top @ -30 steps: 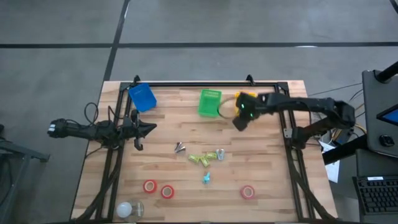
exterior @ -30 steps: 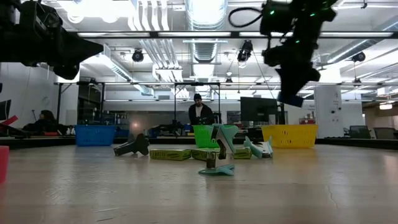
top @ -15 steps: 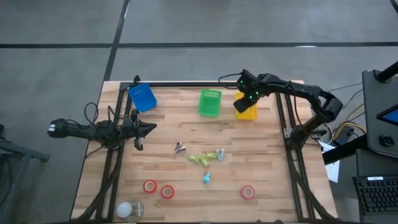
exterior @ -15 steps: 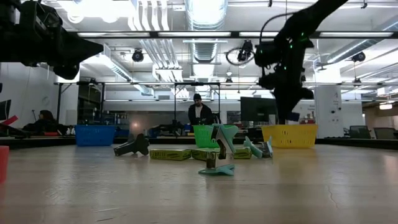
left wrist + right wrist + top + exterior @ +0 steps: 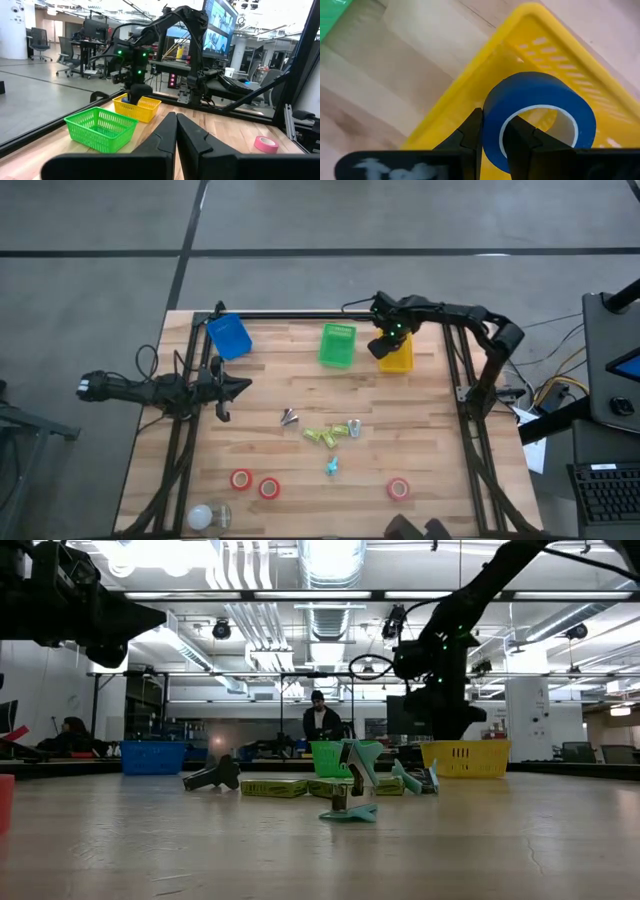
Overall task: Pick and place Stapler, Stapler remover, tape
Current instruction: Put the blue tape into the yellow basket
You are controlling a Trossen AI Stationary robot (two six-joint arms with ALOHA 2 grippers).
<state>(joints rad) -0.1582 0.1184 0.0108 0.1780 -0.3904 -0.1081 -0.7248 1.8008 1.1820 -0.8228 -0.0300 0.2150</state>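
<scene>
Fingers (image 5: 470,135) of the right gripper (image 5: 492,135) pinched the wall of the blue tape roll (image 5: 540,117) in the right wrist view, one finger outside and one in its hollow, with the yellow basket (image 5: 470,82) directly beyond them. From above, this gripper (image 5: 385,345) hung over the basket (image 5: 398,360), so the placing step seemed in hand; next the fingers needed to spread and drop the roll inside. Three red tape rolls (image 5: 241,479) lay well apart from it. The left gripper (image 5: 176,131) waited, fingers pressed together.
</scene>
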